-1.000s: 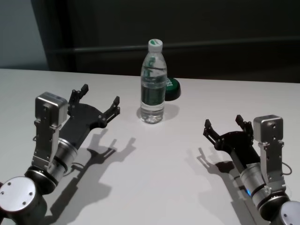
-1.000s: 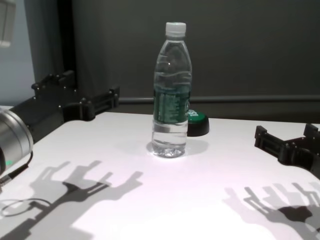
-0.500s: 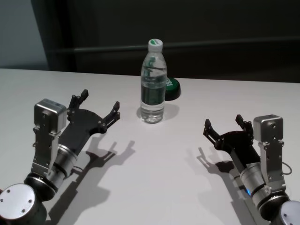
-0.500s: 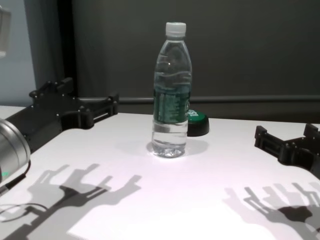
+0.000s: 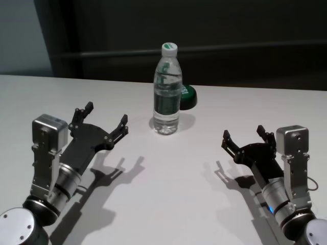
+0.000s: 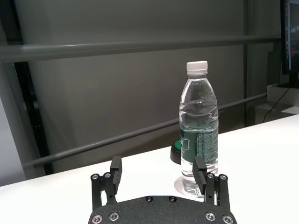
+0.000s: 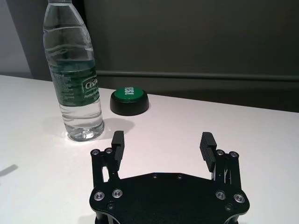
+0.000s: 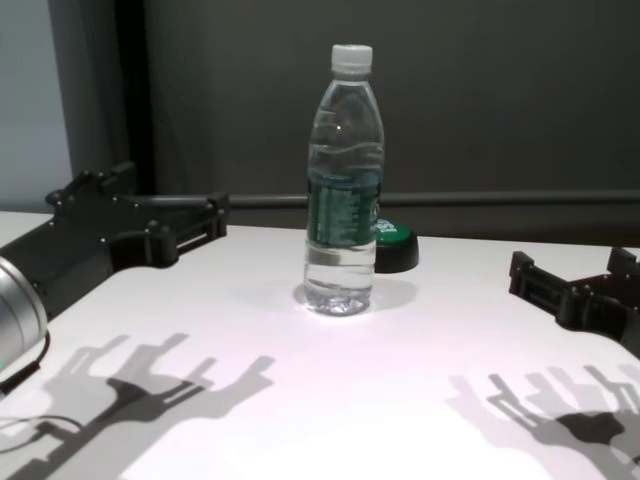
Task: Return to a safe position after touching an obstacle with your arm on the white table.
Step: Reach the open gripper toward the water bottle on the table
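Note:
The obstacle, a tall clear water bottle (image 5: 167, 97) with white cap and dark green label, stands upright on the white table (image 5: 168, 178) near its far middle. It also shows in the chest view (image 8: 343, 200), the left wrist view (image 6: 198, 140) and the right wrist view (image 7: 74, 84). My left gripper (image 5: 106, 115) is open and empty, low over the table, left of the bottle and well apart from it; it also shows in the chest view (image 8: 165, 200). My right gripper (image 5: 243, 132) is open and empty at the right, near the front.
A low black puck with a green top (image 5: 188, 96) sits just behind and right of the bottle, also in the chest view (image 8: 394, 245). A dark wall with a rail runs behind the table's far edge.
My left arm has drawn back toward my body and to the left, away from the bottle, and lowered. The bottle still stands in place. The right arm has not moved.

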